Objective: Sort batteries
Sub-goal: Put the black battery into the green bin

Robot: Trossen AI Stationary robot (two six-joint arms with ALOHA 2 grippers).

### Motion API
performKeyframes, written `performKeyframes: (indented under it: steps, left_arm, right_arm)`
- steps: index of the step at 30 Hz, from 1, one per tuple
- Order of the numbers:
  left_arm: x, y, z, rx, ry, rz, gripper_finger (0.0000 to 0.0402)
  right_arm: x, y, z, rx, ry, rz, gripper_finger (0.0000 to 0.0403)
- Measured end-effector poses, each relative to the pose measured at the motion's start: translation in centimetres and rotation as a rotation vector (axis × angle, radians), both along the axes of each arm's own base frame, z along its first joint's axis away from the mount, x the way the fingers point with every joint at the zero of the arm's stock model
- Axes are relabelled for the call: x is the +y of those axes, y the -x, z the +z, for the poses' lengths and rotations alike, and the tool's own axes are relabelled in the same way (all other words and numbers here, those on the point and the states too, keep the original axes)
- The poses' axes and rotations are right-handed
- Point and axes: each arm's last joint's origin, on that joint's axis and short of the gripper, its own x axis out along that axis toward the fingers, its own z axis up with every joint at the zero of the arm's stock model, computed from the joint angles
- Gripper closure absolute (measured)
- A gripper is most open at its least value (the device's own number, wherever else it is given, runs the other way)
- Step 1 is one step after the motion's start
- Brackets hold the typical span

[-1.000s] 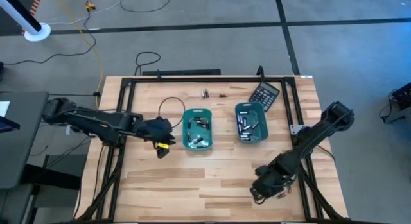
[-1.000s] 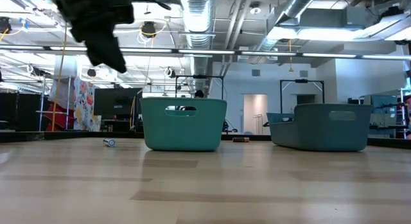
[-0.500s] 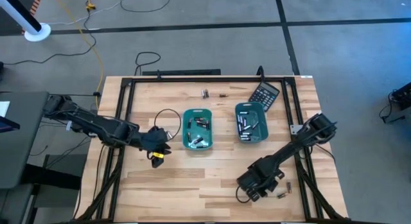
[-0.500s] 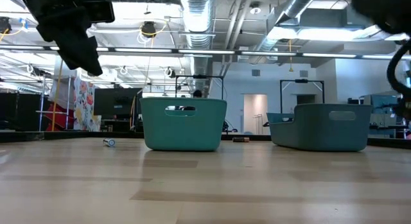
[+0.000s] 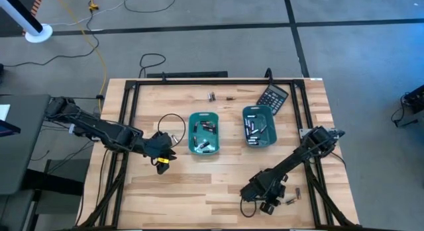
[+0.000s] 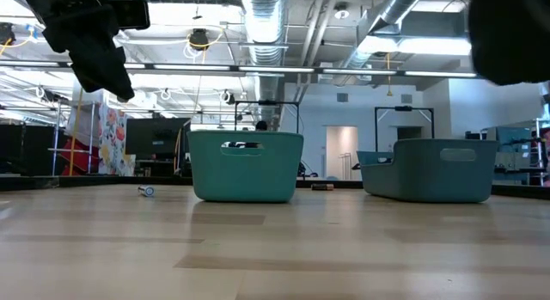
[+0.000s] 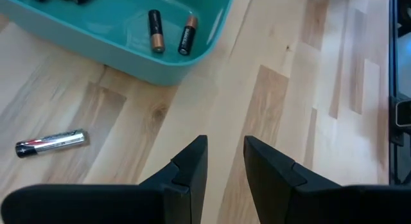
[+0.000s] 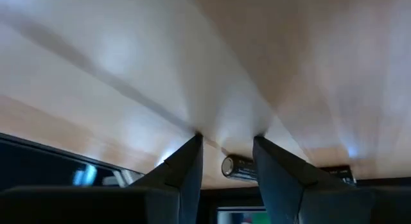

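Two teal trays stand mid-table, the left tray (image 5: 203, 132) and the right tray (image 5: 258, 126), each with several batteries inside. My left gripper (image 5: 161, 150) (image 7: 225, 153) hovers open over bare wood left of the left tray; one silvery battery (image 7: 50, 142) lies on the table near that tray. My right gripper (image 5: 260, 191) (image 8: 226, 144) is low near the table's near edge, fingers apart. Two batteries lie on the wood to its right, clear of the fingers. Three more batteries (image 5: 212, 96) lie near the far edge.
A black calculator (image 5: 272, 96) lies at the far right by the right tray. A black frame (image 5: 218, 82) runs round the tabletop, and a dark cable loop (image 5: 173, 120) lies left of the left tray. Bare wood (image 5: 199, 178) stretches between the trays and the near edge.
My right gripper has come down and turned near the table's near edge, uncovering the batteries that now lie to its right. My left gripper has drawn back a little from the left tray, toward the near-left, then stayed still.
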Motion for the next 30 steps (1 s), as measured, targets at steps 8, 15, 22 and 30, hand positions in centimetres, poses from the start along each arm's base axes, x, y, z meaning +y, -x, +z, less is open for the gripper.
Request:
performKeyframes:
  steps: [8, 15, 22, 30]
  left_arm:
    - [0.0, 0.0, 0.0, -0.006, 0.017, 0.037, 0.0304]
    - [0.1, -0.1, 0.1, -0.018, 0.016, 0.066, 0.0304]
    - [0.0, -0.4, 0.4, -0.061, 0.032, 0.068, 0.0304]
    - [0.0, -0.4, 0.4, -0.07, 0.031, 0.082, 0.0304]
  right_arm:
    - [1.7, 0.8, 0.4, -0.041, -0.05, 0.126, 0.0242]
    - [2.7, 2.4, 0.5, -0.017, -0.057, 0.222, 0.0242]
    - [3.2, 4.2, 0.7, 0.025, 0.019, 0.316, 0.0243]
    - [3.0, 4.3, 1.0, 0.068, 0.088, 0.243, 0.0243]
